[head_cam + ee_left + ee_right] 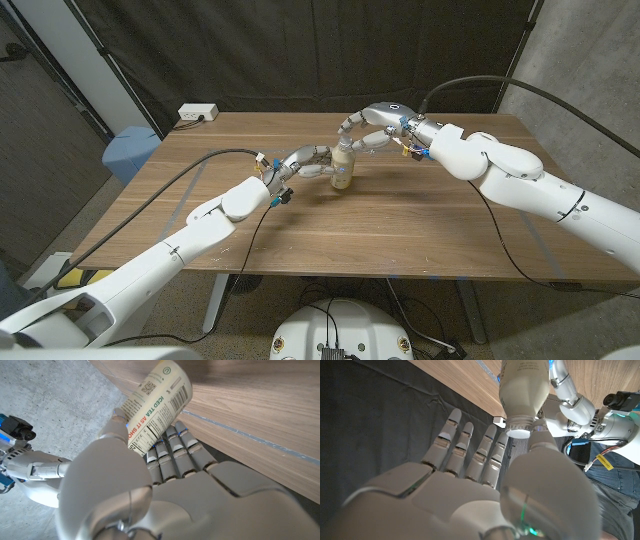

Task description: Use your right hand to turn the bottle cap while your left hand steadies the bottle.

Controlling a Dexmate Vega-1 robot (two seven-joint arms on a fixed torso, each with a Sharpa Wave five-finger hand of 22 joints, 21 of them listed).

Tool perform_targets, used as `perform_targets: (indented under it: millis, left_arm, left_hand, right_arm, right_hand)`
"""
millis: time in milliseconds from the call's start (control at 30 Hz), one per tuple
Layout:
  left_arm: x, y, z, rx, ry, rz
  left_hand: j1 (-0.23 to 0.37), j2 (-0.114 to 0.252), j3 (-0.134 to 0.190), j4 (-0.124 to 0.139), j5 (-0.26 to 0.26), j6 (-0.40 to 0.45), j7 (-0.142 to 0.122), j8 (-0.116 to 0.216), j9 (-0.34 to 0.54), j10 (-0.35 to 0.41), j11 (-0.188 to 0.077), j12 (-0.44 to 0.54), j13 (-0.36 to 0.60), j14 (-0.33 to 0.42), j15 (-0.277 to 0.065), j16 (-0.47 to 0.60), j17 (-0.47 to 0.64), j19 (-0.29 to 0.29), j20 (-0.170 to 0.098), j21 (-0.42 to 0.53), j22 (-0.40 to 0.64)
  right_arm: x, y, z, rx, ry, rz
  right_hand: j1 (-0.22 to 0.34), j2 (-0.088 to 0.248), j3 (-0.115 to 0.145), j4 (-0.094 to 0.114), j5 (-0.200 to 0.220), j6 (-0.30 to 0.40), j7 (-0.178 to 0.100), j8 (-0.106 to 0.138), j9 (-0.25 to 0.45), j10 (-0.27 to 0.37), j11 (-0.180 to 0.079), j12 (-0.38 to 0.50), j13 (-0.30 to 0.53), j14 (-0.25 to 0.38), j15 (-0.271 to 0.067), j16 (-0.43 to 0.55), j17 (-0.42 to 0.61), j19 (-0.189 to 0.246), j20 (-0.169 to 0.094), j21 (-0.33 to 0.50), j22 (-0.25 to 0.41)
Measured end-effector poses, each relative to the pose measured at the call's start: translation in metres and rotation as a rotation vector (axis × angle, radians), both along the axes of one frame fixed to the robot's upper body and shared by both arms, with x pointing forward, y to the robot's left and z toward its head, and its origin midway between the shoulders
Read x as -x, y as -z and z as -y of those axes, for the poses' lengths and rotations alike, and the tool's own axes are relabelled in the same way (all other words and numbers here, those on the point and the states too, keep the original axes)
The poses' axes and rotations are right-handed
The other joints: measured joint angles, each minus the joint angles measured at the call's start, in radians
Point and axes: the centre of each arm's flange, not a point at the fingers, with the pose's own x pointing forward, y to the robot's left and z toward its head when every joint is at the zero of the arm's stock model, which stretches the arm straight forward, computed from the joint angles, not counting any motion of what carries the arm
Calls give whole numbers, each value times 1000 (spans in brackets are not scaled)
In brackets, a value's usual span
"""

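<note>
Head view: the wooden worktop [420, 215] carries one small bottle [343, 168], upright near its middle. The left arm [190, 240] reaches in from the near left and the left hand [303, 160] grips the bottle body; the left wrist view shows its fingers [172, 455] wrapped against the printed label [152, 407]. The right arm [520, 180] comes from the right, and the right hand [372, 128] arches over the bottle top with fingers spread, holding nothing. In the right wrist view the thumb tip [540, 427] sits just beside the white cap [519, 430], while the other fingers [470, 450] stand apart from it.

Risk assessment: the cap is likely not yet pinched. If the right hand closes off-centre, it may slip around the cap or tip the bottle. If the left grip is loose, the bottle may rotate with the cap
</note>
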Motion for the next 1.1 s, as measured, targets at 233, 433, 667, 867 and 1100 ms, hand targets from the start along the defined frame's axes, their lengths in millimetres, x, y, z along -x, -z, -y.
perform_targets:
  millis: [233, 433, 667, 867, 1100]
  left_arm:
    - [0, 1, 0, 7, -1, -1]
    - [0, 0, 0, 13, 0, -2]
    - [-1, 0, 0, 16, -1, -4]
    - [-2, -1, 0, 16, -3, -6]
    - [-3, -1, 2, 12, -4, -13]
  left_hand:
    - [0, 0, 0, 0, 0, -4, 4, -2, 0, 0, 0, 0, 0, 0, 0, -2, 0, 0, 0, 0, 0]
    - [0, 0, 0, 0, -3, -4, 4, -4, 5, 0, 0, 0, -1, 0, 0, -2, 0, 0, 0, 0, 0]
    - [0, 0, 0, 0, 1, -4, 4, -6, 5, 0, 0, -3, -1, 0, 0, -2, 0, 0, 0, 0, 0]
    - [0, 0, 0, 0, 1, 0, 7, -8, 5, 0, 0, -4, 0, 0, 0, -2, 0, -5, 5, 0, 0]
    - [0, 0, 0, 0, 1, -2, 9, -11, 5, -5, 5, -4, 0, 0, 0, -2, 0, -5, 5, -7, 0]
  right_arm:
    - [-2, 0, 0, 2, 1, 2]
    - [-2, 0, -1, 5, 1, 5]
    - [-2, 0, -2, 9, 2, 9]
    - [-1, 0, -2, 11, 0, 10]
    - [0, 1, -4, 8, -15, -1]
  right_hand:
    - [16, 8, 0, 0, 0, 34, -1, 14, 5, 25, -1, 8, 0, 11, 0, 0, 0, 9, -2, 0, 0]
    - [36, 28, 5, 4, 0, 42, -2, 14, 5, 36, -1, 8, 0, 11, -1, 0, 5, 8, -2, 0, 5]
    - [64, 37, 14, -6, 0, 45, -5, 13, 10, 50, -5, 15, 5, 22, 0, 0, 5, 6, -15, 0, 5]
    - [86, 41, 14, -6, -9, 30, -2, 3, 12, 44, -11, 10, 5, 46, -3, 0, 2, 13, 15, 0, 5]
    - [99, 38, 14, -6, -9, 19, -2, -1, 15, 62, 19, 10, 5, 78, -6, 0, -3, 17, 22, 0, 5]
